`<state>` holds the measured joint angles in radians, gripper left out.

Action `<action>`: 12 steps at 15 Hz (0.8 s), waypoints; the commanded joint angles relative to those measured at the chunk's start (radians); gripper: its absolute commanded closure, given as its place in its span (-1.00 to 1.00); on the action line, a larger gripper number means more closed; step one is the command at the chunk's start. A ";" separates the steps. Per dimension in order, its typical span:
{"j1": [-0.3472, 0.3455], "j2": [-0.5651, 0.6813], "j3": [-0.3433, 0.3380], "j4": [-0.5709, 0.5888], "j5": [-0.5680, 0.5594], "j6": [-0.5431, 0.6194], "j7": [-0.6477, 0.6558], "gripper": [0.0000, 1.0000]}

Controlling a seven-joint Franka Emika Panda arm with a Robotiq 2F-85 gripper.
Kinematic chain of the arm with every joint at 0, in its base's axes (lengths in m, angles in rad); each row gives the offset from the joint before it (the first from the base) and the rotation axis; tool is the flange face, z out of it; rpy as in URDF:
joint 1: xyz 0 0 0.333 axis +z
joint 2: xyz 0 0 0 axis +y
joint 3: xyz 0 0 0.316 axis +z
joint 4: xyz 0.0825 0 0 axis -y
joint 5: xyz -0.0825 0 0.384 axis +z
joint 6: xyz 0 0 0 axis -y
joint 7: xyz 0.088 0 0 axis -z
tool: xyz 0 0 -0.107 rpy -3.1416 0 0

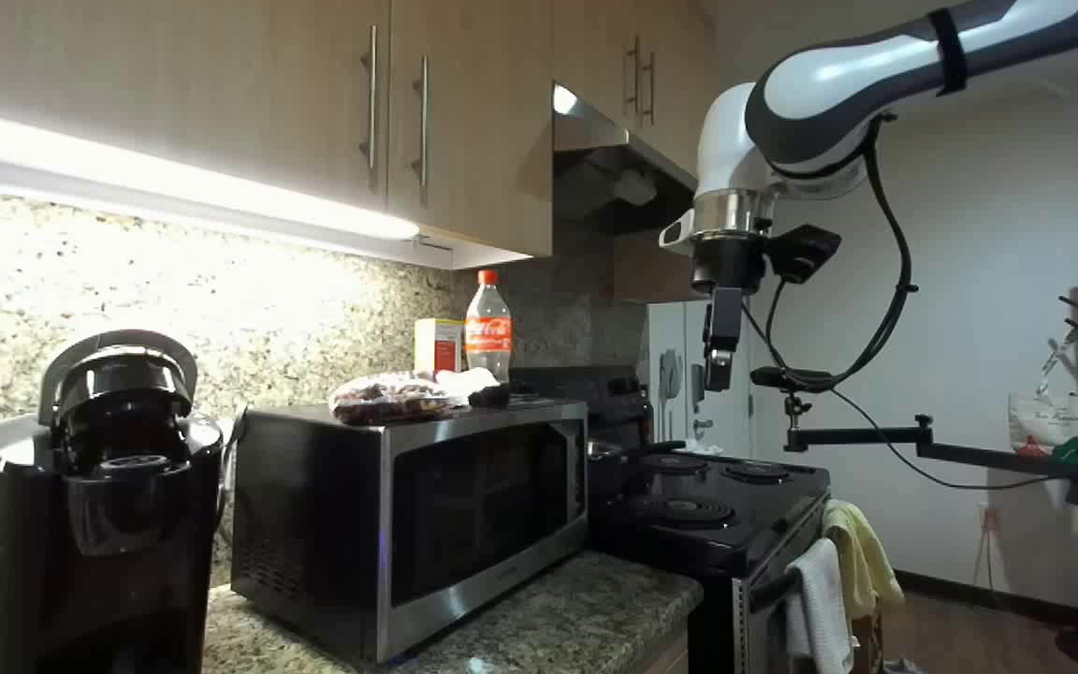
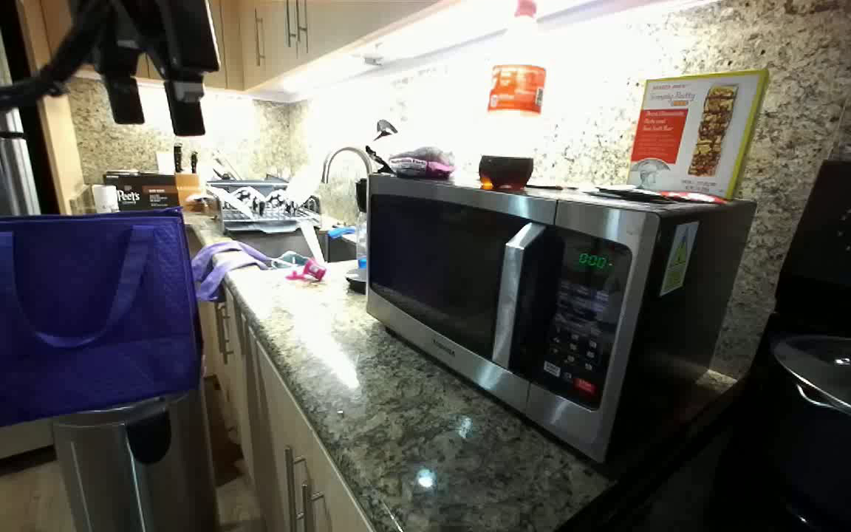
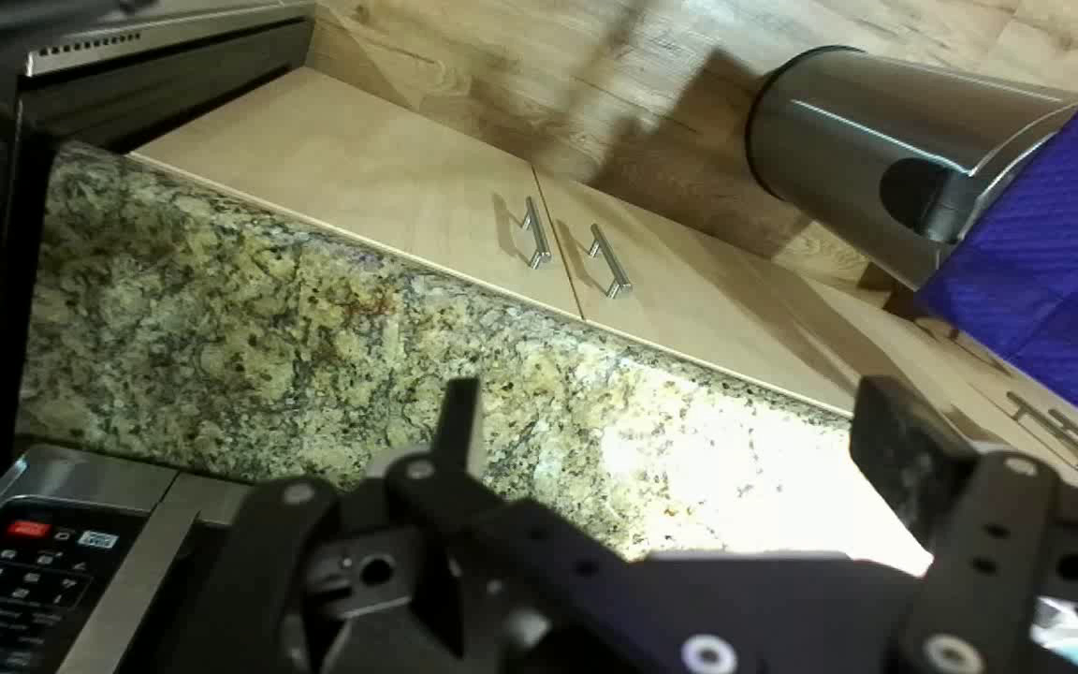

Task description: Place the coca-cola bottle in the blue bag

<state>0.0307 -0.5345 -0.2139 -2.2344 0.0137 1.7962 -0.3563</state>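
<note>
Gripper [image 3: 675, 421] fingers stand spread wide in mid-air, the granite counter [image 3: 333, 318] showing between them in the wrist view. From the gripper there, the counter's front edge slants from ten o'clock across to three, cabinet doors [image 3: 389, 178] fall away beyond it, and the microwave [image 3: 109, 482] cuts in at nine. Open air shows around the fingertips [image 1: 718, 373] in both exterior views; in an exterior view the stove [image 1: 764, 510] lies at six o'clock from them.

An exterior view shows the blue bag [image 2: 82, 295] with its upright front and handle loop, atop a steel bin [image 2: 122, 473]; the wrist view catches just a corner of it at two o'clock, plus the floor [image 3: 586, 103] beside the bin. The range hood [image 1: 595, 140] and the microwave's lit green display [image 2: 592, 261] each show in a single exterior view.

Standing upright on the microwave in both exterior views, the red-labelled coca-cola bottle [image 1: 488, 332] is well apart from the gripper: in an exterior view at nine o'clock from the fingertips [image 1: 718, 373], in an exterior view at three o'clock from the fingertips [image 2: 188, 114]. Its cap shows just under the lower edge of the upper cabinet [image 1: 492, 140] in an exterior view.
</note>
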 commanded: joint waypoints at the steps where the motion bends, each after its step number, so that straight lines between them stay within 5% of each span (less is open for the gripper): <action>1: -0.021 0.003 0.016 0.002 0.009 -0.002 -0.008 -1.00; 7: -0.070 0.029 -0.012 0.104 -0.047 -0.041 -0.016 -1.00; 12: -0.081 0.173 -0.122 0.428 -0.109 -0.149 -0.243 -1.00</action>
<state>-0.0486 -0.4838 -0.2926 -2.0041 -0.0761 1.7203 -0.4565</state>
